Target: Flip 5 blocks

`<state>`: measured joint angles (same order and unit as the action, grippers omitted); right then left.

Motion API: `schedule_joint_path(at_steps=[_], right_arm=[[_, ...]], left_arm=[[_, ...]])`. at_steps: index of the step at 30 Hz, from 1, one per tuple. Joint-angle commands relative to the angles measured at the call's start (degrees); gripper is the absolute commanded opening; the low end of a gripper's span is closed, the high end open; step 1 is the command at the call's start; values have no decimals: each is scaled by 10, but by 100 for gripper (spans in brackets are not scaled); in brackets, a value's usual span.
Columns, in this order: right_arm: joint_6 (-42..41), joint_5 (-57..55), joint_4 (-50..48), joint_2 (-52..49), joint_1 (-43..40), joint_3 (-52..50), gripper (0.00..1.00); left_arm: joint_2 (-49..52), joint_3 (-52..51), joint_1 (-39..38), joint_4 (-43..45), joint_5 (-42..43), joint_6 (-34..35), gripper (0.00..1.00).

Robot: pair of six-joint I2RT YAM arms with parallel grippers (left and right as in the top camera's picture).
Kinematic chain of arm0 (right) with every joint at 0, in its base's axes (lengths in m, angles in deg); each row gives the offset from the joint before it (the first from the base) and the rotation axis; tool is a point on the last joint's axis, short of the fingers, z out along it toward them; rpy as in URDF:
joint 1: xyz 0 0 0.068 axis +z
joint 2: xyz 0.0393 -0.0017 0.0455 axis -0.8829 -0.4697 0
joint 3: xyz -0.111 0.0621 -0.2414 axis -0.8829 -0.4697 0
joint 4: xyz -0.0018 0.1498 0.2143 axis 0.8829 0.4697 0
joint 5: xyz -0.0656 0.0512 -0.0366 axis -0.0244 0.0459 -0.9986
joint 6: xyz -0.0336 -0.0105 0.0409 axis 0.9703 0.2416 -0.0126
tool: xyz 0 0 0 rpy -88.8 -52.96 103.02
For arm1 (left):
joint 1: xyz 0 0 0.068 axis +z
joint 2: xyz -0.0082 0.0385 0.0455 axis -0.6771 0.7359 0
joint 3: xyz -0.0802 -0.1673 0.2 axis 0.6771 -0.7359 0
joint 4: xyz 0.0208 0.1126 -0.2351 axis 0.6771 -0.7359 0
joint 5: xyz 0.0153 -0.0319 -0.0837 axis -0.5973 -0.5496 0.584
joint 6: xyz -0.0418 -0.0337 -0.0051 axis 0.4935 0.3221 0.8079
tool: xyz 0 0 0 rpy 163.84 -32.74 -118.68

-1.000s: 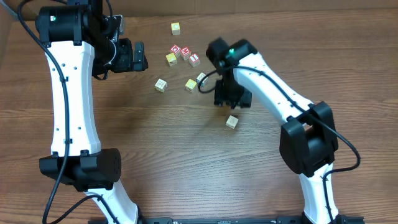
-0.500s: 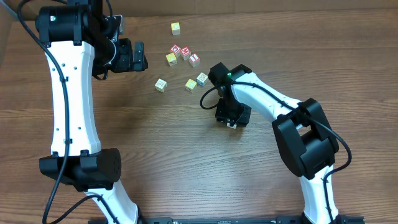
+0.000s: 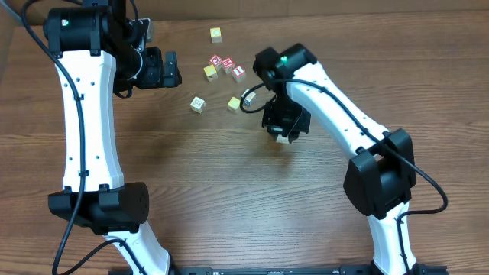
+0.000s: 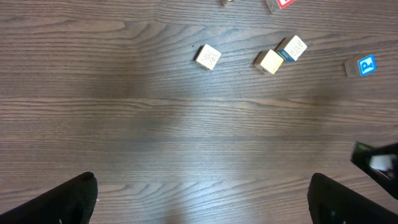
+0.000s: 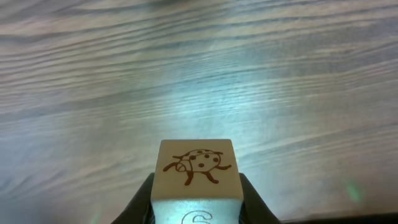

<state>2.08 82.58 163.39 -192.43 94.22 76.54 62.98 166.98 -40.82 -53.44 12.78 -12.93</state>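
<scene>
Gripping cream block (image 5: 196, 169), right claw (image 5: 196, 200)

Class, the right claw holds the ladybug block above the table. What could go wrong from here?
1. The ladybug block sticks out past the fingers of the right claw, so it may twist or slip out while being turned.
2. If it drops onto the table, it could tumble back onto the same face or roll toward the nearby blocks.
</scene>
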Motion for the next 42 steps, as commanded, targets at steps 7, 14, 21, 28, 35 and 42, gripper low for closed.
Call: schedule_joint_path(at_steps=[7, 14, 21, 28, 35, 42], right_arm=[[4, 25, 17, 2, -2, 38, 55], [4, 24, 13, 2, 13, 37, 89], [4, -14, 16, 2, 34, 37, 100], [6, -16, 25, 2, 47, -12, 100], [-16, -14, -9, 2, 69, -148, 82], [-16, 25, -84, 2, 87, -270, 77]], left_arm=[[6, -2, -3, -1, -3, -7, 100], [6, -2, -3, -1, -3, -7, 100], [6, -2, -3, -1, -3, -7, 100], [6, -2, -3, -1, -3, -7, 100], [6, -2, -3, -1, -3, -7, 100], [6, -2, -3, -1, -3, -7, 100]])
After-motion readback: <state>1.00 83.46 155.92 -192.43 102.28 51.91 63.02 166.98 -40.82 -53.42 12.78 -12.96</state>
